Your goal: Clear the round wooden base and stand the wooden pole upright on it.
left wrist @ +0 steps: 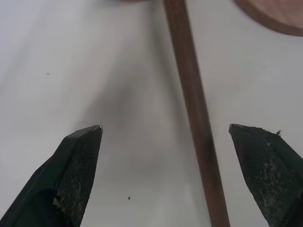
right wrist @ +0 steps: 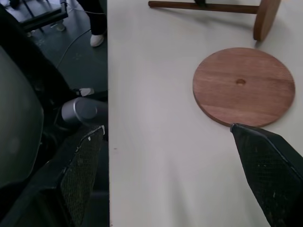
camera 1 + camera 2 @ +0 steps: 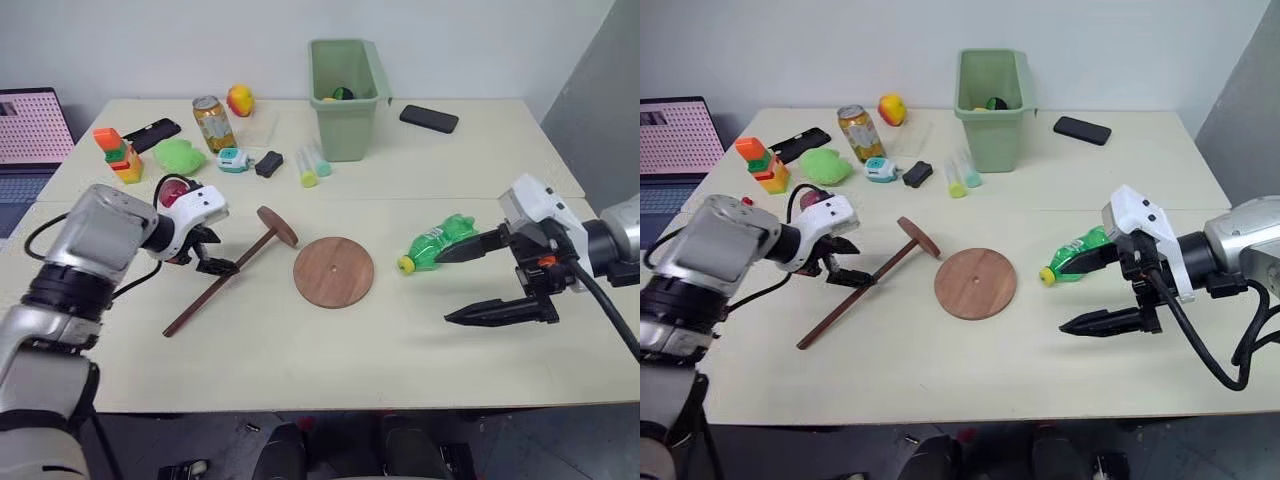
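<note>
My left hand [image 3: 215,255] hangs spread right over the wooden pole [image 3: 222,285], whose rod runs between the two fingers in the left wrist view, nothing pinched yet. The pole lies flat on the bench [image 3: 300,360], its long axis running diagonally: free end toward the near left corner, disc end just beside the round wooden base [image 3: 333,271], apart from it. The base sits bare at mid-bench, hole up. My right hand [image 3: 475,283] is also spread and empty, out past the base's right side, near a green bottle [image 3: 437,243]. So the left is the nearer hand. The bench is pale, smooth; clutter and a green bin [image 3: 345,95] line the far edge.
</note>
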You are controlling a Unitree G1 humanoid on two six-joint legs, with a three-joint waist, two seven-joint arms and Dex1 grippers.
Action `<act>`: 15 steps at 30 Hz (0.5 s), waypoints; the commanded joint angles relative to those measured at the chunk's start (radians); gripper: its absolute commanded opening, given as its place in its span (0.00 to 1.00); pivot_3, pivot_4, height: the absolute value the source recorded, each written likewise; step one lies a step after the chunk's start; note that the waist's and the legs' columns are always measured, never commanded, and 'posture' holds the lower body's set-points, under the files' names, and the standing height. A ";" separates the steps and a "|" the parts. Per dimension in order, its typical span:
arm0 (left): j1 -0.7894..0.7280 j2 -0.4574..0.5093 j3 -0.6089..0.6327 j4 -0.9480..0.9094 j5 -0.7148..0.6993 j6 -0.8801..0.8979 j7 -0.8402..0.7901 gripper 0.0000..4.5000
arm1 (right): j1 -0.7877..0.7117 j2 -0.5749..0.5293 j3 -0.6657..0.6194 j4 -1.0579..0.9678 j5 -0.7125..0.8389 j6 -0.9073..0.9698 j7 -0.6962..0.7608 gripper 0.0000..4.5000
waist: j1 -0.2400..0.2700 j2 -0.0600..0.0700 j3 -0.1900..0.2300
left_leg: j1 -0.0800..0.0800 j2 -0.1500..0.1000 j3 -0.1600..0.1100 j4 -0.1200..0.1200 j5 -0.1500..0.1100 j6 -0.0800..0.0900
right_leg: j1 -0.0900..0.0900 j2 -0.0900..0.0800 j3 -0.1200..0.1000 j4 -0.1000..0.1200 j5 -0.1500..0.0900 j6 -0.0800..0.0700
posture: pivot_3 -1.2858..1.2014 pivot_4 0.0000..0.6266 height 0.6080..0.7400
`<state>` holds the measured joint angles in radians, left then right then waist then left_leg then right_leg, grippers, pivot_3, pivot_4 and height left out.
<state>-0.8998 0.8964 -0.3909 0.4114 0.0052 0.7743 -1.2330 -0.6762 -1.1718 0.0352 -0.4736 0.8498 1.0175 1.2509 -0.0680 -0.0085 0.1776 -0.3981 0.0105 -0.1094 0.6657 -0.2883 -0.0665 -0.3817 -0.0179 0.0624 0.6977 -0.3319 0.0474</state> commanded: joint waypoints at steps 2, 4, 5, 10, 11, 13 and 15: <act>-0.075 -0.067 -0.052 0.098 0.080 0.017 0.026 1.00 | -0.058 -0.015 0.023 -0.030 0.002 0.006 0.040 1.00 | 0.004 0.000 0.000 | -0.002 0.000 0.000 0.000 0.000 -0.001 | -0.002 0.000 0.000 0.000 0.000 0.000 | 0.52 0.24 1.00; -0.081 -0.080 -0.074 0.124 0.114 -0.025 0.040 0.92 | -0.071 -0.009 0.027 -0.029 0.002 0.009 0.037 1.00 | 0.001 0.000 0.000 | -0.002 0.000 0.001 0.000 0.001 -0.001 | -0.003 0.000 0.001 0.000 0.000 0.000 | 0.52 0.24 1.00; -0.090 -0.092 -0.073 0.139 0.123 -0.031 0.051 0.89 | -0.074 -0.007 0.028 -0.029 0.002 0.011 0.037 1.00 | 0.001 0.000 0.000 | -0.002 0.000 0.001 0.000 0.001 -0.002 | -0.003 0.000 0.001 0.000 0.000 0.000 | 0.52 0.24 1.00; -0.114 -0.110 -0.058 0.163 0.130 -0.064 0.031 0.64 | -0.070 0.002 0.020 -0.036 0.001 0.009 0.024 1.00 | 0.007 0.000 0.000 | -0.002 0.000 0.001 0.000 0.001 -0.001 | -0.003 -0.001 0.001 0.002 0.000 0.000 | 0.52 0.24 1.00; -0.112 -0.107 -0.055 0.156 0.128 -0.066 0.024 0.59 | -0.070 0.004 0.019 -0.037 0.002 0.011 0.022 1.00 | 0.008 0.000 0.000 | -0.002 0.000 0.001 0.001 0.001 -0.001 | -0.003 -0.001 0.001 0.001 0.000 0.000 | 0.52 0.24 1.00; -0.106 -0.104 -0.047 0.146 0.127 -0.067 0.019 0.48 | -0.068 0.007 0.017 -0.039 0.000 0.009 0.016 1.00 | 0.008 0.000 0.000 | -0.002 0.000 0.001 0.000 0.001 -0.001 | -0.003 -0.001 0.001 0.001 0.000 0.000 | 0.52 0.24 1.00; -0.100 -0.098 -0.036 0.129 0.121 -0.061 0.014 0.38 | -0.064 0.011 0.015 -0.042 0.000 0.008 0.011 1.00 | 0.008 0.000 0.000 | -0.002 0.000 0.001 0.000 0.001 -0.001 | -0.003 -0.001 0.001 0.001 0.000 0.000 | 0.52 0.24 1.00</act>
<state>-0.9878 0.7798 -0.4634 0.5649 0.1246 0.7134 -1.2124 -0.7322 -1.1600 0.0715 -0.4995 0.8457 1.0310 1.2634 -0.0599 -0.0087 0.1778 -0.4002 0.0106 -0.1088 0.6661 -0.2874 -0.0678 -0.3849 -0.0188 0.0631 0.6989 -0.3319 0.0474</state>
